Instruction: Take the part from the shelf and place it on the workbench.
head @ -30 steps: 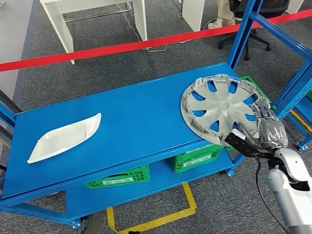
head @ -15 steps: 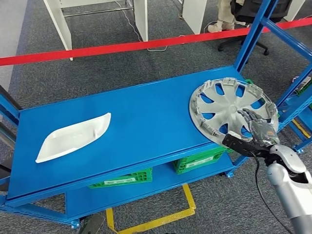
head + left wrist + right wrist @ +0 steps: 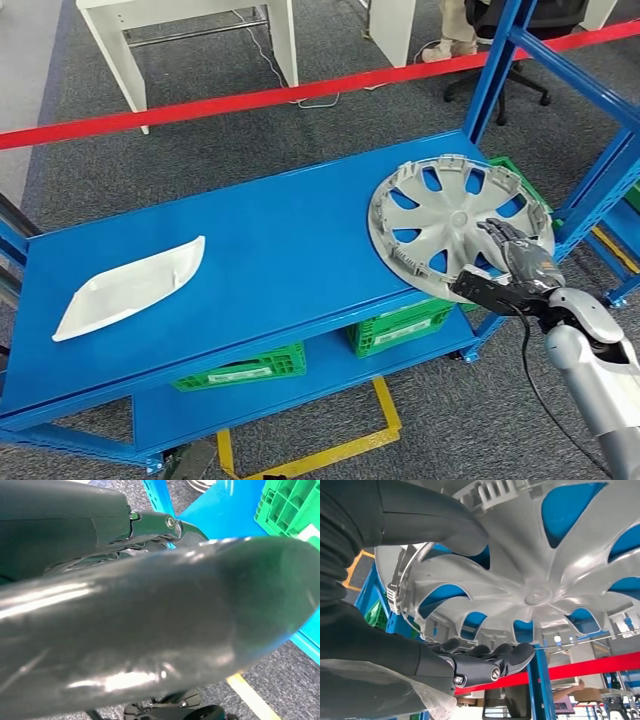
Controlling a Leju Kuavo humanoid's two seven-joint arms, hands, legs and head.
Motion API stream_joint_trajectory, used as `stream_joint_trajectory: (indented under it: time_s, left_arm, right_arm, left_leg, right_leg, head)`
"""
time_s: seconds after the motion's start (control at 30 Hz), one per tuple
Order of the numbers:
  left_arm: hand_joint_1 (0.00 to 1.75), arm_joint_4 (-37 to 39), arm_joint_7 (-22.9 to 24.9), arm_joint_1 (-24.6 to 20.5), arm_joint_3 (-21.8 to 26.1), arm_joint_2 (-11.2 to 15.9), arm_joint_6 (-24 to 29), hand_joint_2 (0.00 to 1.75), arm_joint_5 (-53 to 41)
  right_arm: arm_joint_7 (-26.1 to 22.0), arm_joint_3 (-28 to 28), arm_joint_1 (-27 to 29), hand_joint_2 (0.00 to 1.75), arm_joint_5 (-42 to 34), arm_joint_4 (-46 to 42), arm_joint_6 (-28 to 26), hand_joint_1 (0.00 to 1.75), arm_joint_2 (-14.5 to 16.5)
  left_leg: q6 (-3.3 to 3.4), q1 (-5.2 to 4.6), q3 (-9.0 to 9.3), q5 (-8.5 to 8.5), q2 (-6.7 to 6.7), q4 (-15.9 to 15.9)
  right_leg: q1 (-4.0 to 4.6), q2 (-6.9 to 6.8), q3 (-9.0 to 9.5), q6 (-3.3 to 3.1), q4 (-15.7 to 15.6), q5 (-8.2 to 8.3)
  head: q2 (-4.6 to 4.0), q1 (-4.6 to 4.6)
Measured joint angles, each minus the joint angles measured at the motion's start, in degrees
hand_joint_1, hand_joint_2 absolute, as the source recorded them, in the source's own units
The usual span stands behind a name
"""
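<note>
Right hand lowered onto hubcap rim; labels unreadable.

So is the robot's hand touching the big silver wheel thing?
Touching. In the right wrist view, the right hand has its thumb over the wheel cover and its fingers near the rim on the same side.

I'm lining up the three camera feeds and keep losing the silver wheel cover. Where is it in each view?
Head view: the wheel cover lies on the right end of the blue shelf, with the right hand at its near edge.
Left wrist view: not visible.
Right wrist view: it fills the frame, fingers along its rim.
Shared landmark: the blue shelf.
</note>
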Motion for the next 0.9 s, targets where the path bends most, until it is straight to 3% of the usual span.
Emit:
stream_joint_trajectory:
  time_s: [0.03, 0.13, 0.2, 0.3, 0.37, 0.43, 0.47, 0.5, 0.53, 0.6, 0.67, 0.8, 0.87, 0.9]
  left_arm:
    - [0.00, 0.0, 0.0, 0.0, 0.0, 0.0, 0.0, 0.00, 0.0]
    - [0.00, 0.0, 0.0, 0.0, -0.2, 0.0, -0.1, 0.00, 0.0]
    - [0.00, 0.0, 0.0, 0.0, -0.3, -0.1, -0.1, 0.00, 0.0]
    - [0.00, 0.0, 0.0, 0.1, -0.3, -0.1, -0.1, 0.00, -0.1]
    - [0.00, 0.0, 0.0, 0.0, -0.3, -0.2, -0.1, 0.00, -0.2]
    - [0.00, 0.0, -0.1, 0.0, -0.4, -0.3, -0.1, 0.00, -0.2]
    - [0.00, 0.0, -0.1, 0.1, -0.4, -0.3, -0.1, 0.00, -0.2]
    - [0.00, 0.0, -0.1, 0.1, -0.4, -0.3, -0.2, 0.00, -0.2]
    - [0.00, 0.0, -0.1, 0.1, -0.4, -0.3, -0.2, 0.00, -0.2]
    - [0.00, 0.0, -0.1, 0.1, -0.4, -0.4, -0.2, 0.00, -0.2]
    - [0.00, 0.0, -0.1, 0.1, -0.4, -0.4, -0.2, 0.00, -0.1]
    - [0.00, 0.0, -0.1, 0.2, -0.4, -0.4, -0.3, 0.00, -0.1]
    - [0.00, 0.0, -0.1, 0.1, -0.4, -0.4, -0.3, 0.00, -0.1]
    - [0.00, 0.0, -0.1, 0.1, -0.4, -0.4, -0.3, 0.00, -0.1]
  right_arm:
    - [0.0, 0.1, 0.0, 1.75, 0.0, 0.0, 0.0, 0.00, 0.0]
    - [0.0, 0.5, -0.2, 1.75, 0.0, 0.1, 0.0, 0.00, -0.2]
    - [0.0, 0.7, -0.2, 1.75, -0.1, 0.2, 0.0, 0.00, -0.5]
    - [-0.2, 1.2, -0.2, 1.75, -0.4, 0.2, 0.1, 0.00, -0.9]
    - [-0.5, 1.7, -0.2, 1.75, -1.0, 0.2, 0.2, 0.00, -1.5]
    - [-0.7, 2.1, -0.2, 1.75, -1.5, 0.3, 0.5, 0.00, -1.8]
    - [-0.7, 2.3, -0.2, 1.75, -1.8, 0.4, 0.7, 0.00, -2.0]
    - [-0.7, 2.5, -0.1, 1.75, -2.0, 0.5, 0.9, 0.00, -2.1]
    - [-0.8, 2.8, -0.1, 1.75, -2.2, 0.6, 1.1, 0.00, -2.3]
    - [-0.9, 3.1, -0.3, 1.75, -2.6, 0.6, 1.4, 0.00, -2.6]
    - [-1.0, 3.4, -0.8, 1.75, -2.9, 0.6, 1.5, 0.00, -2.9]
    - [-1.1, 3.8, -1.2, 1.75, -3.2, 0.6, 1.6, 0.00, -3.1]
    - [-1.2, 3.9, -1.3, 1.75, -3.3, 0.6, 1.7, 0.00, -3.1]
    - [-1.2, 4.0, -1.4, 1.75, -3.3, 0.6, 1.8, 0.00, -3.1]
  left_leg:
    - [0.13, 0.00, 0.59, 1.29, 0.00, -1.3]
    - [0.88, -0.13, 5.57, 6.26, -0.03, -11.8]
    - [1.23, -0.32, 7.03, 6.71, -0.05, -15.1]
    - [2.01, -0.26, 7.23, 6.90, -0.04, -15.9]
    - [2.66, -0.06, 7.45, 7.23, -0.01, -16.4]
    - [2.91, -0.12, 7.42, 7.24, 0.00, -16.5]
    - [2.94, -0.15, 7.42, 7.21, 0.01, -16.4]
    - [2.96, -0.17, 7.43, 7.19, 0.01, -16.4]
    - [2.95, -0.17, 7.47, 7.15, 0.00, -16.4]
    - [2.75, -0.17, 7.59, 6.99, -0.03, -16.3]
    - [2.30, -0.41, 7.49, 6.78, -0.09, -16.0]
    - [1.40, -0.42, 7.40, 6.56, -0.09, -15.6]
    - [0.73, -0.27, 6.32, 4.52, -0.04, -12.7]
    - [0.41, -0.17, 4.95, 2.74, -0.02, -9.5]
  right_leg:
    - [0.01, 0.04, 0.11, 0.00, 0.0, -0.04]
    - [0.13, 0.17, 0.42, 0.30, 0.0, -0.23]
    - [0.24, 0.20, 0.28, 0.85, 0.0, -0.24]
    - [0.12, 0.16, -0.01, 1.87, 0.0, -0.51]
    - [0.06, 0.11, -1.86, 2.29, 3.7, -2.79]
    - [0.08, 0.08, -5.57, 2.54, 11.3, -6.23]
    - [0.07, 0.07, -7.21, 2.64, 14.5, -7.16]
    - [0.07, 0.06, -8.05, 2.72, 15.8, -7.06]
    - [0.05, 0.04, -7.74, 2.74, 14.8, -5.82]
    - [-0.01, -0.08, -4.37, 2.67, 7.4, -1.74]
    - [0.08, -0.13, -0.99, 2.35, 1.0, 0.30]
    - [0.27, 0.08, -0.02, 1.14, -0.3, 0.34]
    - [0.11, -0.02, 0.19, 0.51, -0.5, 0.45]
    - [0.07, -0.09, 0.26, 0.30, -0.6, 0.46]
  head:
    - [0.00, 0.01]
    - [0.00, 0.03]
    - [0.00, 0.07]
    - [0.00, 0.11]
    - [0.00, 0.30]
    - [0.00, 0.44]
    - [0.00, 0.43]
    - [0.00, 0.43]
    - [0.00, 0.43]
    - [0.00, 0.43]
    - [0.00, 0.42]
    - [0.00, 0.34]
    - [0.00, 0.21]
    - [0.00, 0.12]
